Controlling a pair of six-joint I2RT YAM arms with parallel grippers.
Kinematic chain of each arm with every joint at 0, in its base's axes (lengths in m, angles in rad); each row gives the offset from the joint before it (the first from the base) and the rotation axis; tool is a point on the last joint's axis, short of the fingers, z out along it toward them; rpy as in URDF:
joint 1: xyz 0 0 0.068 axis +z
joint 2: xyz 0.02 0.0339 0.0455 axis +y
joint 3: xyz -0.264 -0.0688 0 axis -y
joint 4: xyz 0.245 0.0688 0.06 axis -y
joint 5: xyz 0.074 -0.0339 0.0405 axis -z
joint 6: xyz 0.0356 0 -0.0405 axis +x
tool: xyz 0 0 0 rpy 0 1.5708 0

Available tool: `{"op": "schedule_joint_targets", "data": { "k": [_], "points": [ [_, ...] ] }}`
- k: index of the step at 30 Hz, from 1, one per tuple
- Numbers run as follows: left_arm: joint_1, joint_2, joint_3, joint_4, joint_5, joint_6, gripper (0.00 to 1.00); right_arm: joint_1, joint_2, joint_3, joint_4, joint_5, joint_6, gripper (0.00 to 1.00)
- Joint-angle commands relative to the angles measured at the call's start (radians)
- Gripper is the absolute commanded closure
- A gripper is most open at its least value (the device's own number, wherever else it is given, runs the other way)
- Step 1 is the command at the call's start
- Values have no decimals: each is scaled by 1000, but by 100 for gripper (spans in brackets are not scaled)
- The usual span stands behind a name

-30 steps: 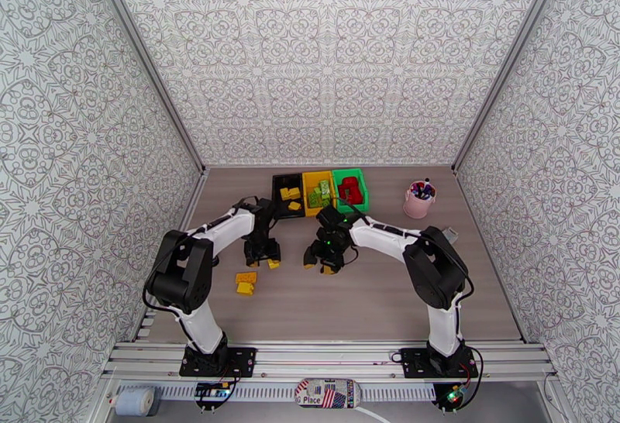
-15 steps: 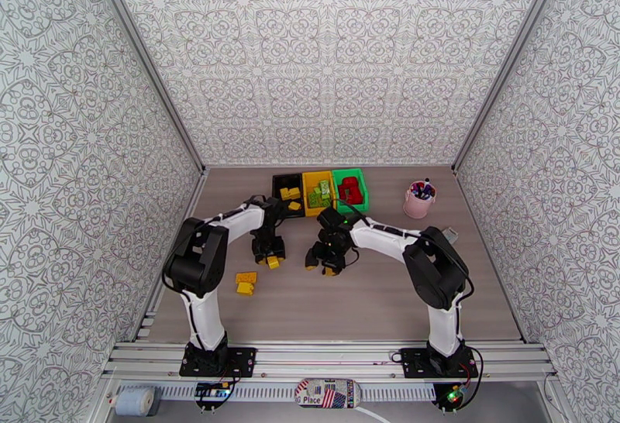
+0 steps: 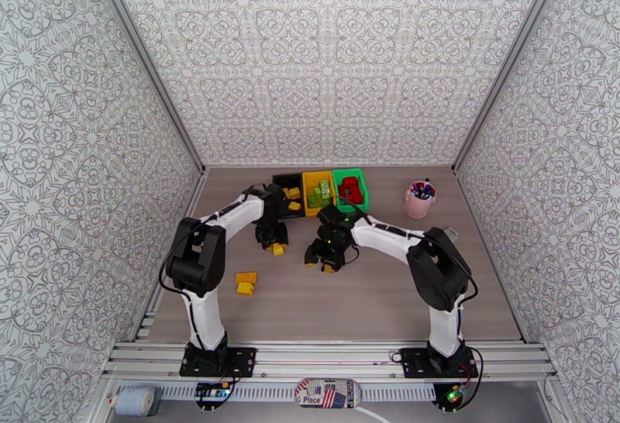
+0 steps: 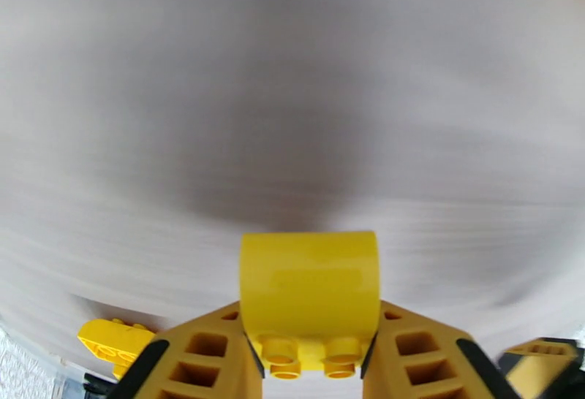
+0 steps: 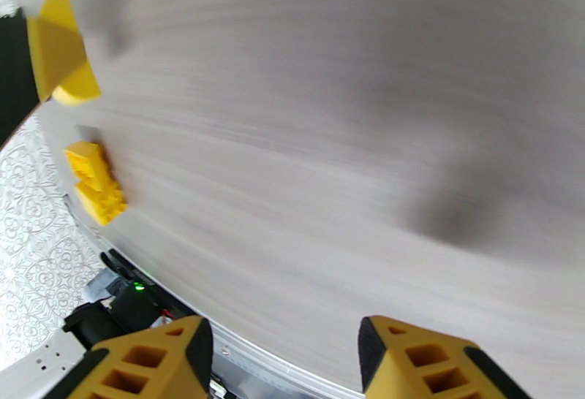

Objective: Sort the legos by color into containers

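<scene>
Item 1, left pincer (image 4: 311,324): clamped on a yellow brick (image 4: 309,276), studs facing the wrist camera, length running out ahead of the fingers; held above the bench (image 3: 372,300), just on the near side of the black bin (image 3: 285,177).

Item 2, key relation: the black bin lies just beyond the held brick and a little to its right. The left arm is the nearer one. Judged next move: a short carry forward over the rim, then release.

Item 3, right pincer (image 5: 285,356): jaws apart, nothing between them, low over bare bench near the middle.

Item 4, bins, side by side at the far edge:
- black bin: yellow pieces (image 3: 293,194)
- yellow bin (image 3: 318,173): green pieces (image 3: 318,197)
- green bin (image 3: 365,190): red pieces (image 3: 350,188)

Item 5, loose bricks (image 3: 246,283): two yellow, touching, on the bench towards the near left, well apart from the bins; left arm nearer.

Item 6, pink cup (image 3: 418,201): right of the bins, not part of the sort
</scene>
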Motion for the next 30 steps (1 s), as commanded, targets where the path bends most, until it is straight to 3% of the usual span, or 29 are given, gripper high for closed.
{"op": "schedule_joint_targets", "data": {
  "k": [1, 13, 20, 30],
  "points": [
    [31, -40, 76, 12, 129, -14, 68, -15, 21, 99, 5, -46, -20, 42],
    [178, 139, 382, 81, 312, -131, 66, -152, 157, 383, 190, -214, 151, 42],
    [217, 331, 699, -26, 332, -110, 33, -193, 269, 555, 181, -245, 204, 42],
    [235, 324, 732, -60, 312, -74, 29, -211, 322, 595, 162, -250, 205, 41]
  ]
}}
